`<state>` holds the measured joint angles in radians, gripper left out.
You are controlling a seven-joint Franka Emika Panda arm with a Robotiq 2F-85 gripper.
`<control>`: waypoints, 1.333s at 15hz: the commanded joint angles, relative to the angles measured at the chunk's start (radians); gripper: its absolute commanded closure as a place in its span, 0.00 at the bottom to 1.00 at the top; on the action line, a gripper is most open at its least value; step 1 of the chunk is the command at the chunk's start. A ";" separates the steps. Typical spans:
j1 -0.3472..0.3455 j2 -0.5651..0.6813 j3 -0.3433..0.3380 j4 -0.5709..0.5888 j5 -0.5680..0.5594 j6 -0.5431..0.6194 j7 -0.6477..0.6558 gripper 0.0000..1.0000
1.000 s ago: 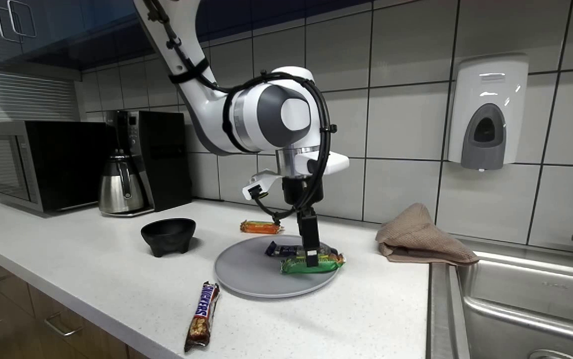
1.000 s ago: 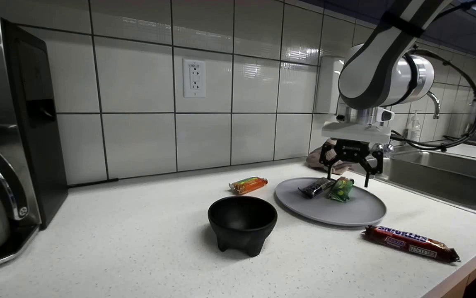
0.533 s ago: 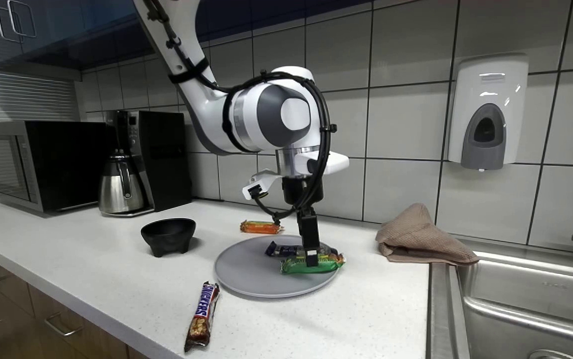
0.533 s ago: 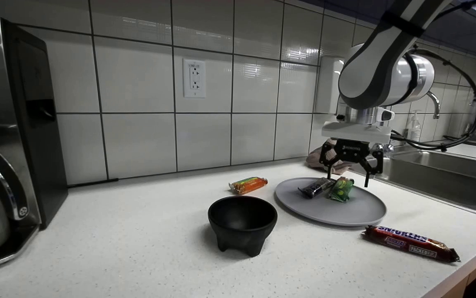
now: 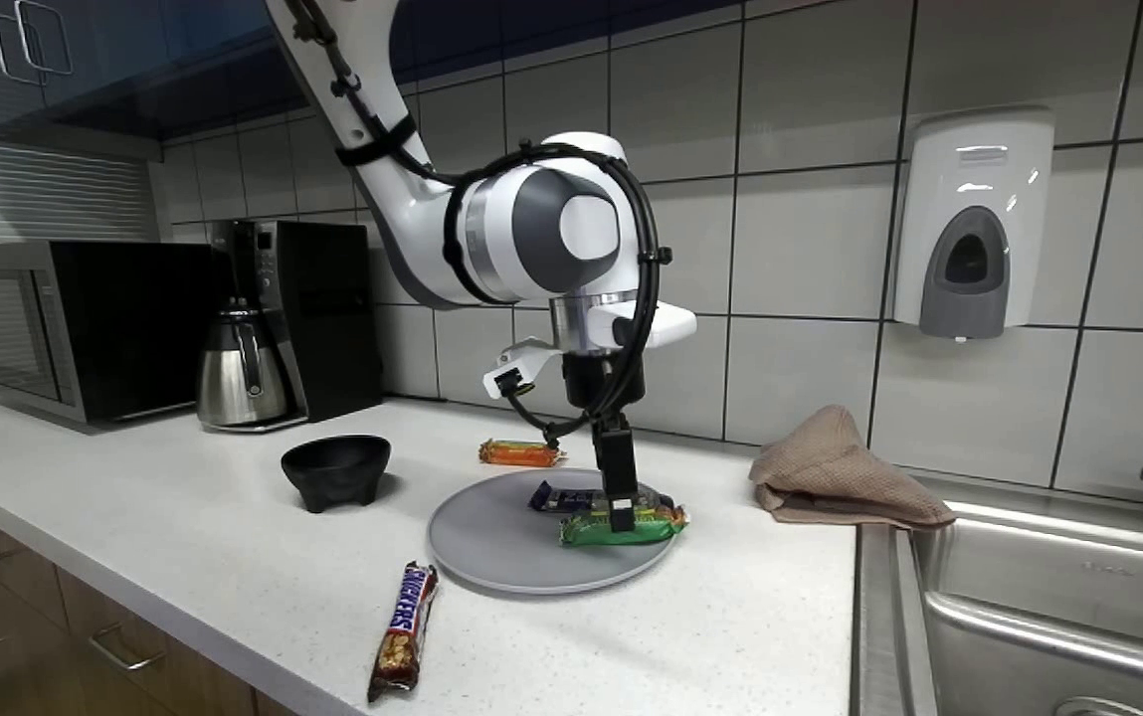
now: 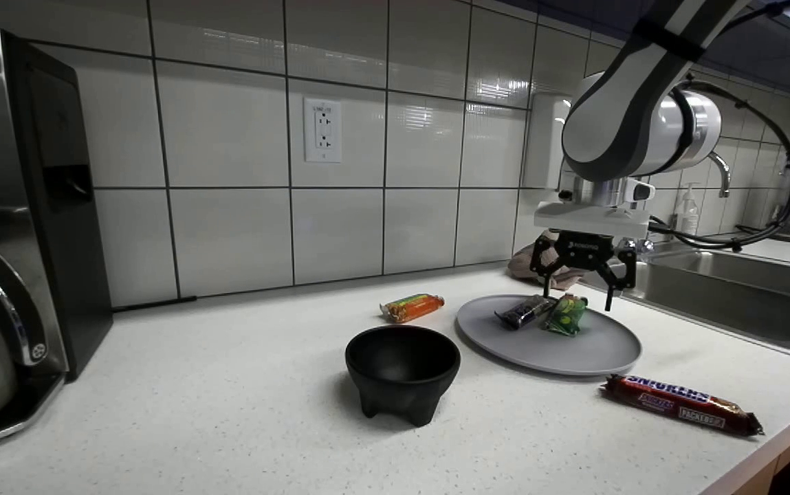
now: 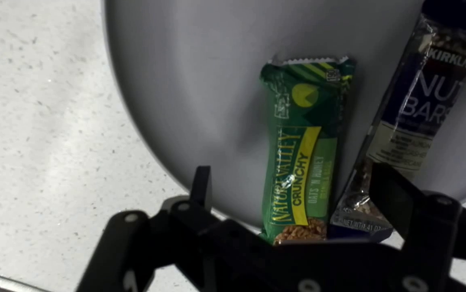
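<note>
Though contact is unclear, the claw (image 6: pixel 577 302) gapes wide over the green bar (image 7: pixel 302 162).

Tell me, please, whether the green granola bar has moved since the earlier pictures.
No; in an exterior view the green granola bar keeps its place relative to the sink.

The steel sink (image 5: pixel 1058 633), microwave (image 5: pixel 133 323), coffee maker (image 5: pixel 327 318) and wall cupboards (image 5: pixel 103 55) show a kitchen.

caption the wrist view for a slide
Open pincer over a plate, framing a green bar, with a nut bar alongside.
</note>
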<state>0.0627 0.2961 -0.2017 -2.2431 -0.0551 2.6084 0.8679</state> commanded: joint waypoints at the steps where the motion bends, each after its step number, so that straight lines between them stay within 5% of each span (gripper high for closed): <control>1: -0.009 0.000 0.008 0.002 -0.003 -0.003 0.001 0.00; 13: 0.009 -0.025 0.055 -0.053 0.143 0.159 0.042 0.00; 20: 0.047 -0.043 0.077 -0.041 0.171 0.153 0.086 0.00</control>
<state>0.1029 0.2946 -0.1363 -2.2716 0.1013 2.7686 0.9232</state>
